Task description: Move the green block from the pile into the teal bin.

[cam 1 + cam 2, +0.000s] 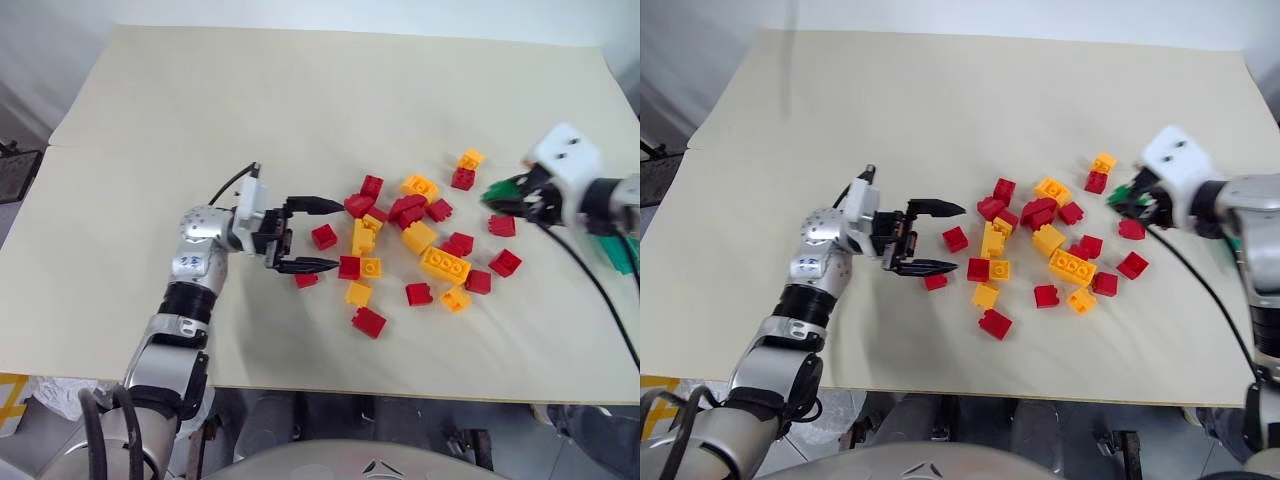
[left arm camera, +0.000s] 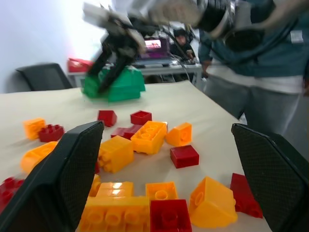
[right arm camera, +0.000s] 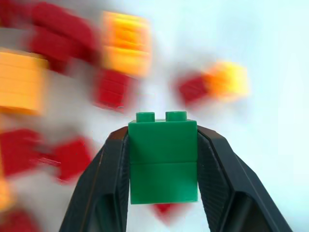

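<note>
- Nearest the robot, at the near-left part of the matte beige tabletop (image 1: pixel 200 120), left gripper (image 1: pixel 305 235) lies level, pointing toward the bricks; two black tapered fingers (image 2: pixel 58 179) spread wide, nothing between them, pads show fine cross-hatch texture.
- Small red brick (image 1: pixel 306 280) sits just below the lower fingertip, on the table.
- Just beyond the fingertips: the pile (image 1: pixel 415 245), scattered glossy plastic studded bricks, red and yellow-orange, mostly single layer, some tipped on sides.
- Long yellow brick (image 1: pixel 445 264) with a single row of round tubes lies mid-pile; blocky red brick (image 1: pixel 368 321) at the near edge; one yellow sloped piece (image 2: pixel 211 203) with a round stud hole seen from the left wrist.
- Yellow and red pair (image 1: pixel 466 170) at the far edge of the pile, touching each other.
- Right of the pile: right gripper (image 1: pixel 505 193), white boxy wrist housing with black cable, raised off the table.
- Green block (image 3: pixel 163 159) is pinched between its black fingers, which press flat on both smooth side faces; two round studs on top, seam line across the middle, block upright in the grip, clear of the pile.
- Far right edge: a sliver of teal bin (image 1: pixel 620 252), mostly hidden behind the right arm, shape can't be told.
- Past the table, seen from the left wrist: a person (image 2: pixel 260 72) in a teal top standing, a dark chair (image 2: pixel 46 77), a lit screen.
</note>
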Available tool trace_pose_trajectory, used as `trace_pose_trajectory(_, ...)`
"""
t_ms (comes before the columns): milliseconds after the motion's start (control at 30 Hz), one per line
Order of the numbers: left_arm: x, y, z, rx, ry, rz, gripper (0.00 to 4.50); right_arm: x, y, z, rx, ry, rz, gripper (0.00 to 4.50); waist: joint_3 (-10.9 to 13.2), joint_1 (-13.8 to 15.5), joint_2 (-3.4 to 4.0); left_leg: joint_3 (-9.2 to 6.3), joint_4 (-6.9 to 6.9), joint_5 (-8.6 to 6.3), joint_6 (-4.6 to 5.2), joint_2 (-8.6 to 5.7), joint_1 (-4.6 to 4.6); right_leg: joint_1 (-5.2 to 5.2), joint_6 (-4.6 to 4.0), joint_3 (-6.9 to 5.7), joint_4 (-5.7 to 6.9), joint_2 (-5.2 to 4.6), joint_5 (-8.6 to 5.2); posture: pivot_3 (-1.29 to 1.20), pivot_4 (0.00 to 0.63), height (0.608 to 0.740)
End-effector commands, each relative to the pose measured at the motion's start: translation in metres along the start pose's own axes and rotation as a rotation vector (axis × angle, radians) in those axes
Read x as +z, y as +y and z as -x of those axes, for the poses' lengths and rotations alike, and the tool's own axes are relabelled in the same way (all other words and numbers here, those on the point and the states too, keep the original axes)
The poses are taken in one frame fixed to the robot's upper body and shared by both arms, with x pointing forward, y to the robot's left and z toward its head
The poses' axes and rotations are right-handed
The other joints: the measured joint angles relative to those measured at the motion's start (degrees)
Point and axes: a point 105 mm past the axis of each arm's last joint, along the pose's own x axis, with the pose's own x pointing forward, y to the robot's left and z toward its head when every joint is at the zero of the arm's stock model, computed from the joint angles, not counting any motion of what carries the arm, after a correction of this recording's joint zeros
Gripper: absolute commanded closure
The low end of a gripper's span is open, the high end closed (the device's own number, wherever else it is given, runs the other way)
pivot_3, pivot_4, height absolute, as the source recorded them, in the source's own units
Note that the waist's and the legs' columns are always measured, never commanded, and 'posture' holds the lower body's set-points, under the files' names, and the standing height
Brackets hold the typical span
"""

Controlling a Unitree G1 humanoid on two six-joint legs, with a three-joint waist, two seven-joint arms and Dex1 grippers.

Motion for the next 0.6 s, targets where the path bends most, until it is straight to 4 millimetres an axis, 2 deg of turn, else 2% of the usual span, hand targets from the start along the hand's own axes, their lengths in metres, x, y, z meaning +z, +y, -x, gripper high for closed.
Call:
trace_pose_trajectory(33, 0.000, 0.010, -0.017, 0.009, 0.039, -0.036, 0.00, -0.013, -0.035, 0.022, -0.168, 0.050, 0.014, 3.01, 0.0, -0.1, 0.00, 0.01, -0.01, -0.01, 0.01, 0.00, 0.00, 0.00, 0.00, 0.01, -0.02, 0.00, 0.00, 0.00, 0.150, 0.740)
trace_pose_trajectory(133, -0.002, 0.021, -0.036, 0.043, 0.079, -0.049, 0.00, -0.035, -0.059, 0.034, -0.270, 0.119, 0.013, 3.01, 0.0, -0.2, 0.00, 0.16, -0.03, -0.01, 0.02, 0.02, 0.01, 0.00, 0.03, 0.01, -0.04, 0.02, 0.01, 0.00, 0.150, 0.740)
trace_pose_trajectory(200, -0.001, 0.028, -0.047, 0.064, 0.084, -0.060, 0.00, -0.049, -0.070, 0.035, -0.323, 0.159, 0.006, 3.01, 0.0, -0.3, 0.00, 0.29, -0.03, 0.00, 0.03, 0.02, 0.01, 0.00, 0.07, 0.03, -0.04, 0.02, 0.04, 0.00, 0.150, 0.740)
trace_pose_trajectory(400, 0.007, 0.042, -0.075, 0.107, 0.085, -0.099, 0.00, -0.081, -0.091, 0.031, -0.453, 0.267, -0.002, 3.01, 0.0, -1.2, 0.00, 0.32, -0.06, 0.01, 0.05, 0.05, 0.01, 0.00, 0.09, 0.04, -0.06, 0.01, 0.05, 0.00, 0.150, 0.740)
trace_pose_trajectory(500, 0.008, 0.045, -0.079, 0.122, 0.081, -0.098, 0.00, -0.093, -0.095, 0.029, -0.488, 0.325, 0.017, 3.01, 0.0, -1.3, 0.01, 0.28, -0.06, 0.03, 0.07, 0.04, 0.02, 0.00, 0.11, 0.07, -0.07, -0.01, 0.06, 0.00, 0.150, 0.740)
trace_pose_trajectory(533, 0.007, 0.045, -0.079, 0.130, 0.087, -0.094, 0.00, -0.093, -0.094, 0.027, -0.480, 0.321, 0.015, 2.30, 0.0, -1.3, 0.01, 0.27, -0.06, 0.03, 0.07, 0.04, 0.02, 0.00, 0.11, 0.08, -0.07, -0.01, 0.06, 0.00, 0.150, 0.740)
trace_pose_trajectory(600, 0.007, 0.047, -0.077, 0.148, 0.089, -0.085, 0.00, -0.090, -0.090, 0.022, -0.454, 0.298, 0.006, 1.66, 0.0, -1.3, 0.01, 0.24, -0.08, 0.03, 0.07, 0.06, 0.03, 0.00, 0.11, 0.07, -0.08, 0.00, 0.06, 0.00, 0.150, 0.740)
